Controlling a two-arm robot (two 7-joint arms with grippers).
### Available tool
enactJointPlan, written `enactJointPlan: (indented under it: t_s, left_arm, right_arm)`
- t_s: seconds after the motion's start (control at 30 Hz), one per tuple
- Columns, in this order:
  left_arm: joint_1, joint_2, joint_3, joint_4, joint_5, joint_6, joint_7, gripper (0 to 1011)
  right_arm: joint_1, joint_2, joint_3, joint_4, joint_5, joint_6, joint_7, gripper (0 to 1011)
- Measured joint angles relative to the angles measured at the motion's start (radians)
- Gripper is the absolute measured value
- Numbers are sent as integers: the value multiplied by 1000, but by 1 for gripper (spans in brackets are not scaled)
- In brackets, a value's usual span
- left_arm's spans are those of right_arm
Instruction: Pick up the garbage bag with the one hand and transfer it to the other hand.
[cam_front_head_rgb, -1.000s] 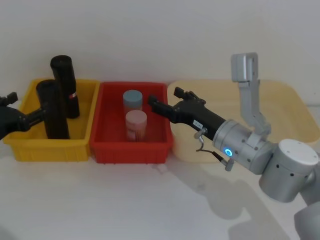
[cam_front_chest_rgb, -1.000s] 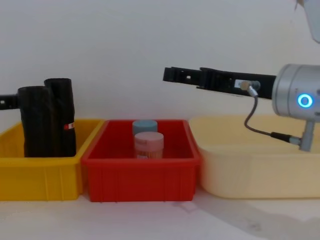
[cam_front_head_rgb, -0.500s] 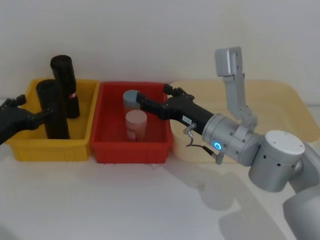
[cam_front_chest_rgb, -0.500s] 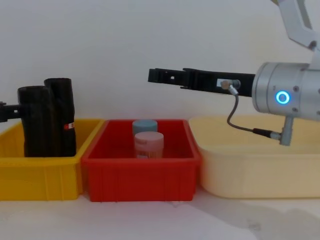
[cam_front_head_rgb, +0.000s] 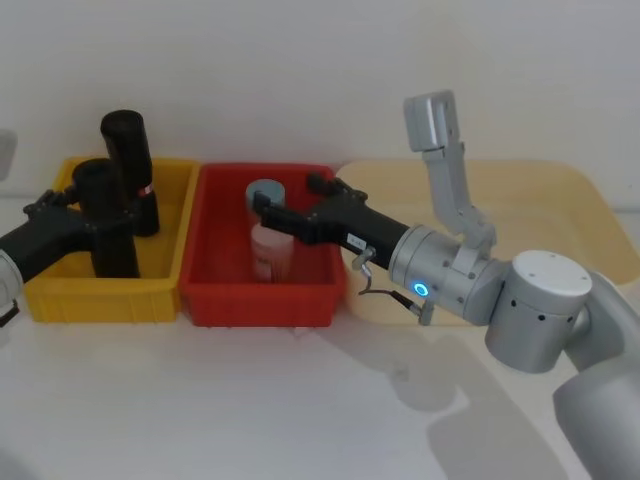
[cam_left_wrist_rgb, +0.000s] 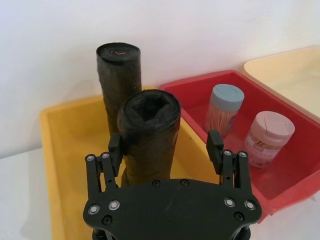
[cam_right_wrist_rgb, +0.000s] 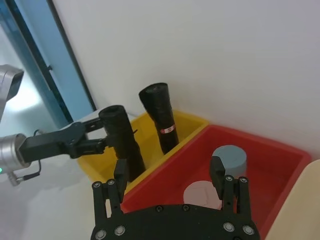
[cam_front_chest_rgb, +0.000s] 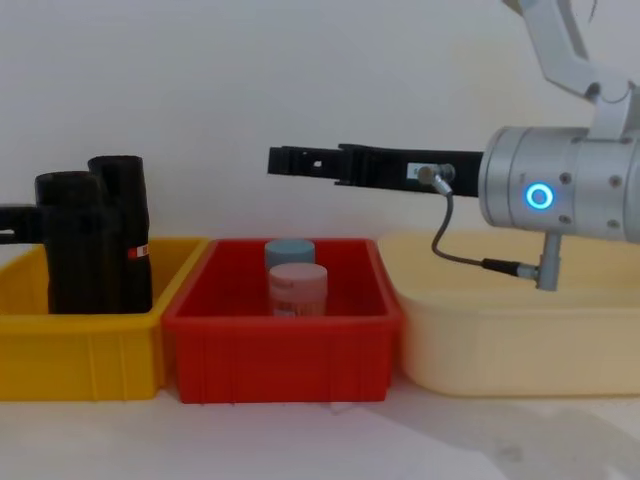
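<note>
The garbage bag (cam_front_head_rgb: 128, 160), a black roll with a red-and-white label band, stands upright at the back of the yellow bin (cam_front_head_rgb: 100, 298). A like black roll (cam_front_head_rgb: 110, 235) with no label showing stands in front of it. My left gripper (cam_front_head_rgb: 98, 208) is open, its fingers astride this front roll (cam_left_wrist_rgb: 150, 130); one finger (cam_left_wrist_rgb: 115, 147) touches it and the other stands clear. The labelled bag (cam_left_wrist_rgb: 117, 75) is just behind. My right gripper (cam_front_head_rgb: 292, 200) is open and hovers above the red bin (cam_front_head_rgb: 265, 300), pointing toward the rolls (cam_right_wrist_rgb: 122, 137).
Two jars stand in the red bin: a blue-lidded one (cam_front_head_rgb: 266, 193) and a pink-lidded one (cam_front_head_rgb: 271, 250), right under the right gripper. A cream tray (cam_front_head_rgb: 560, 200) lies to the right. A wall runs close behind the bins.
The right gripper has reached further left, from the tray's edge to over the red bin. The left gripper has moved in from the left until its fingers flank the front roll.
</note>
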Motion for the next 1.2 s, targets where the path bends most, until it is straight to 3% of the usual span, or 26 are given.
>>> enactJointPlan:
  t_s: [0.43, 0.73, 1.0, 1.2]
  left_arm:
    - [-31, -26, 20, 22, 32, -19, 22, 1000]
    - [-41, -35, 25, 28, 44, -26, 32, 1000]
    - [-45, -39, 27, 31, 49, -28, 37, 1000]
    - [-47, -41, 28, 32, 51, -30, 38, 1000]
  right_arm:
    - [48, 14, -65, 51, -2, 47, 62, 1001]
    - [79, 5, -106, 103, -9, 63, 87, 1001]
    - [96, -9, -124, 143, -10, 52, 95, 1001]
    - [105, -18, -130, 167, -18, 12, 92, 1001]
